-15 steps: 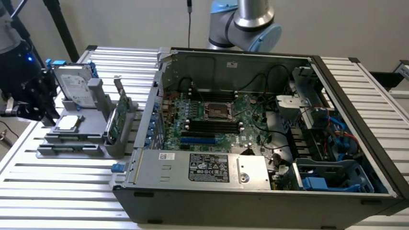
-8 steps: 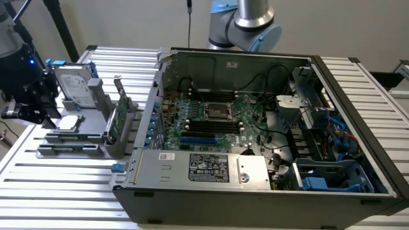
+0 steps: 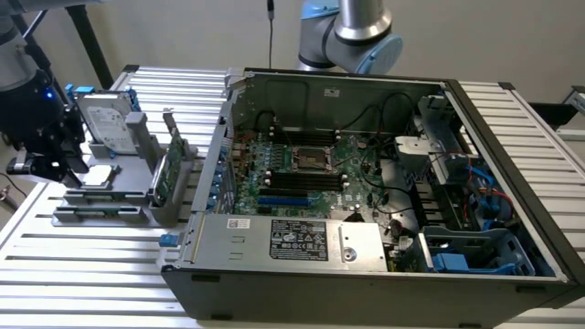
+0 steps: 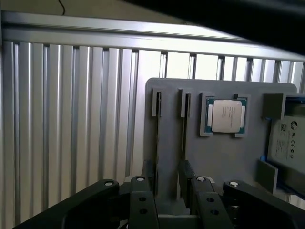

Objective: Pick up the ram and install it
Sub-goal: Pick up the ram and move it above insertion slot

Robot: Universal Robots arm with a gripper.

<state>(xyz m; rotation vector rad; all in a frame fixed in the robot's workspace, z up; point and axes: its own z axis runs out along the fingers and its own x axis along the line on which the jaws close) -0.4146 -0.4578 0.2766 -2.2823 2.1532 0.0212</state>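
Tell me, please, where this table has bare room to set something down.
Free: the slats in front of the grey holder, exterior view's lower left, and the strip beyond the open case, exterior view's right. Holder and case are crowded.

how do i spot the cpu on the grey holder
At the exterior view's left, beside the open computer case, stands a grey holder. The processor chip lies flat in its square pocket, silver-topped, unlike the upright hard drive and green card.
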